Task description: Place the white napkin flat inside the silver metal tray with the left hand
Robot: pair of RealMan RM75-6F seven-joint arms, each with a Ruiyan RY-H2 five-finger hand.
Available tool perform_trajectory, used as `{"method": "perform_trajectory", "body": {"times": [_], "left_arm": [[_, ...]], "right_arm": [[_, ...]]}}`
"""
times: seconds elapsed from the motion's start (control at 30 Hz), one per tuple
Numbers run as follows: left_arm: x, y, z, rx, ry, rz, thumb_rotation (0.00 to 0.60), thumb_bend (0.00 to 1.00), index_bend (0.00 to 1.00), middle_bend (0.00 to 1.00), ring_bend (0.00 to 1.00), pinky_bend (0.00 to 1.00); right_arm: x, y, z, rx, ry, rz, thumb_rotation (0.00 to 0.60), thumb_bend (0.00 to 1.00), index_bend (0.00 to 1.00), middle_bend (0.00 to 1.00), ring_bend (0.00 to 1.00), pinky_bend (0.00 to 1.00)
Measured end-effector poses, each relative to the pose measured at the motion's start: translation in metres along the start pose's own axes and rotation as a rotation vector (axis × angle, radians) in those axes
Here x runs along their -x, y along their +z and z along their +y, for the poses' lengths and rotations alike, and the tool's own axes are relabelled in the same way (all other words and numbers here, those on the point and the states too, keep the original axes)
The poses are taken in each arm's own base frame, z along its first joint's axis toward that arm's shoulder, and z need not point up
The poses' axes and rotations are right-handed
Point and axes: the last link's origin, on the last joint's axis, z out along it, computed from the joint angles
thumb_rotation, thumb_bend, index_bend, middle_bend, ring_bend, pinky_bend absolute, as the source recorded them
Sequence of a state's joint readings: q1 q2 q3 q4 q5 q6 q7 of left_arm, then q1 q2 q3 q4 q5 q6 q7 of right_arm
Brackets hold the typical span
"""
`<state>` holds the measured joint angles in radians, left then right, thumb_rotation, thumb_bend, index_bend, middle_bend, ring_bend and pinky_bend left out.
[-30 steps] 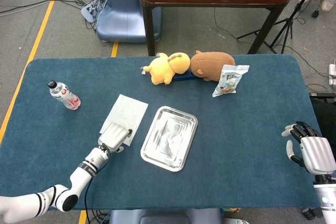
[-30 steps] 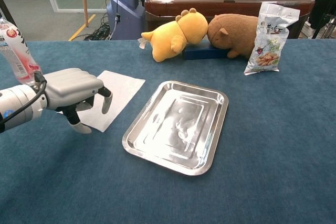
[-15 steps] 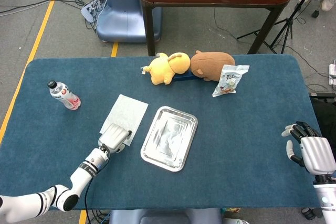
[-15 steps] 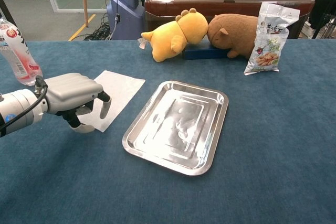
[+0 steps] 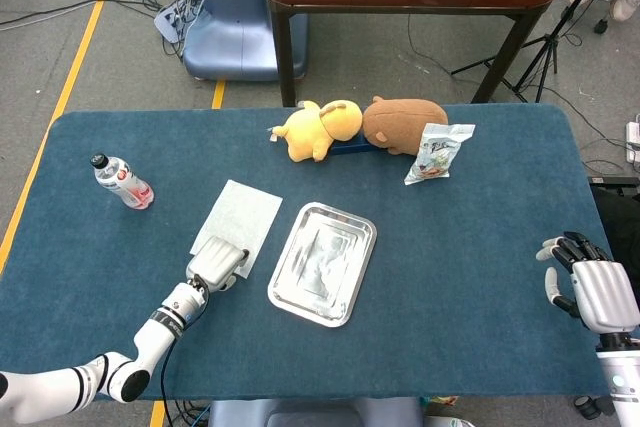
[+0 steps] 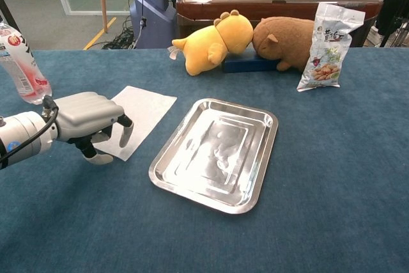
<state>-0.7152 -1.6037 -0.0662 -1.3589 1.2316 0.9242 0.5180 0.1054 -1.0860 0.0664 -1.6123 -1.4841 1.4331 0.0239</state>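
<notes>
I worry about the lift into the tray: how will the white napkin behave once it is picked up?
The napkin looks thin and lies flat, so it is probably floppy and very light. It would likely droop or fold from the left hand, and may need smoothing in the tray.

The left hand (image 6: 86,119) sits almost where it was in the chest view a second ago, its curled fingers (image 6: 125,133) still at the napkin's (image 6: 142,112) near edge.

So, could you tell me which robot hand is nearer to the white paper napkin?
The left robot hand: it sits at the near edge of the white paper napkin. The right robot hand is far across the table.
</notes>
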Motion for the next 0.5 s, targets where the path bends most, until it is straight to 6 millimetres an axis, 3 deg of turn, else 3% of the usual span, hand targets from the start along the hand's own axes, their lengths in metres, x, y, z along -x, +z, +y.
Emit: {"method": "perform_trajectory", "body": {"times": [0.5], "left_arm": [[0.0041,0.0014,-0.0009,-0.007,0.003,-0.008,0.600,0.26,0.50,1.00,0.87,0.89]], "right_arm": [[0.0003,-0.0001,-0.0003,-0.002,-0.002,-0.002,0.600,0.62,0.43,0.34,0.18,0.29]]}}
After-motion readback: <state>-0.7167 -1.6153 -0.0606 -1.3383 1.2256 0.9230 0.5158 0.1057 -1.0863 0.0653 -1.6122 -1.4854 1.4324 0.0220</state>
